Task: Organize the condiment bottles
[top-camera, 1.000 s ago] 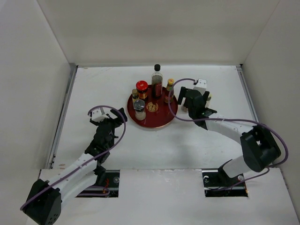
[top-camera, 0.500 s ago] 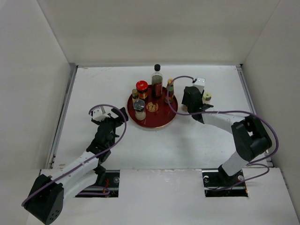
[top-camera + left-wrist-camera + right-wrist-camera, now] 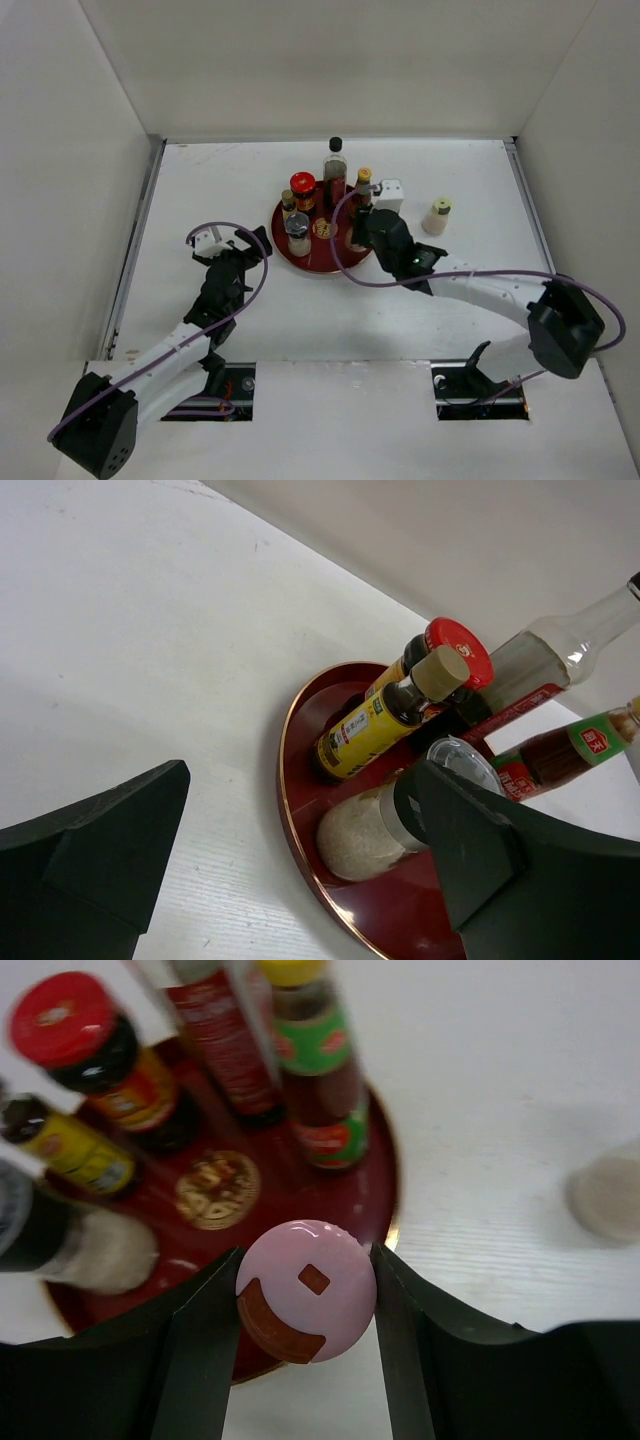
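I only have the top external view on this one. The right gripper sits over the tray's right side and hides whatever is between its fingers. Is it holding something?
Observer: Yes, the right wrist view shows the right gripper shut on the pink-capped bottle.
Operator: Over the tray or off it?
Observer: Its cap overlaps the rim of the tray; contact can't be judged.
Operator: And the other arm?
Observer: The left gripper is open, nothing between its fingers, facing the grey-capped shaker.

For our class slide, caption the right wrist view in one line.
Right gripper clamps the pink-capped shaker at the edge of the red tray.
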You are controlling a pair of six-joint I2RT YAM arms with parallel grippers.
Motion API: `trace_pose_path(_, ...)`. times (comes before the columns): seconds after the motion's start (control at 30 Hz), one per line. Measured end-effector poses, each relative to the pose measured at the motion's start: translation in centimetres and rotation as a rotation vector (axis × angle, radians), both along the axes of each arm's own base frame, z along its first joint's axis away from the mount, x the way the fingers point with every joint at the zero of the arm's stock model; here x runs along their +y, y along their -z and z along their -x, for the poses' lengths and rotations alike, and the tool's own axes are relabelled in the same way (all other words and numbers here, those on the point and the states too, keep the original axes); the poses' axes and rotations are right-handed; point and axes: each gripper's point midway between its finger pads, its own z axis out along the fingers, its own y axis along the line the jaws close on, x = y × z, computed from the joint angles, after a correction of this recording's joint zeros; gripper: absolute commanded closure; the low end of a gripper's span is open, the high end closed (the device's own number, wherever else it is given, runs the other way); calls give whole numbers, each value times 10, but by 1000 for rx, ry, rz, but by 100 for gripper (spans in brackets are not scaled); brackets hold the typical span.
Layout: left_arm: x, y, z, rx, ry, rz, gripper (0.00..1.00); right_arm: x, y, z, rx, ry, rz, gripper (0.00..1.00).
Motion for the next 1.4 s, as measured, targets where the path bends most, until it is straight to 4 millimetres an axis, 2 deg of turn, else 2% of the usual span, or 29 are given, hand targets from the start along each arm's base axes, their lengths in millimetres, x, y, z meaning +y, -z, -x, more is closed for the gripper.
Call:
trace_pose_path(0.07, 1, 0, 0, -1, -5, 1, 0, 30, -2, -2, -6, -60, -14, 48)
trace_pose_path(0.17, 3, -1, 0, -5, -9, 3, 0, 64, 3, -17, -12, -109, -23, 48)
trace_pose_path(0.33, 8, -1, 1, -9, -26, 4, 0, 92, 25, -42, -6, -132, 1, 46)
trace_pose_path(0.47, 8, -2, 1, -12, -27, 6, 0, 101, 36, -63, -6, -127, 19, 41)
trace_pose_path(0.57, 8, -2, 1, -13, -27, 6, 0, 102, 45, -72, 0, -122, 26, 29)
trace_pose_path(0.7, 9, -6, 2, -24, -27, 13, 0, 100, 49, -75, 5, -117, 34, 21)
trace_pose_path(0.9, 9, -6, 2, -25, -28, 13, 0, 98, 41, -73, -2, -120, 30, 15)
trace_pose_path(0.97, 9, -6, 2, -25, -29, 13, 0, 92, 27, -67, -11, -120, 21, 14)
trace_pose_path(1.07, 9, -6, 2, -26, -28, 13, 0, 76, -12, -50, -58, -115, -33, 14)
trace_pose_path(1.13, 9, -6, 2, -26, -28, 14, 0, 55, -41, -35, -105, -99, -88, 14)
trace_pose_path(1.2, 9, -6, 2, -25, -28, 13, 0, 29, -62, -25, -147, -64, -138, 10)
trace_pose_path(1.27, 9, -5, 1, -21, -27, 11, 0, -11, -68, -27, -172, 20, -165, 4)
trace_pose_path(1.3, 8, -4, 2, -19, -25, 10, 0, -37, -64, -32, -173, 84, -163, 2)
trace_pose_path(1.4, 6, -4, 2, -18, -21, 10, 0, -111, -35, -49, -127, 284, -103, 0)
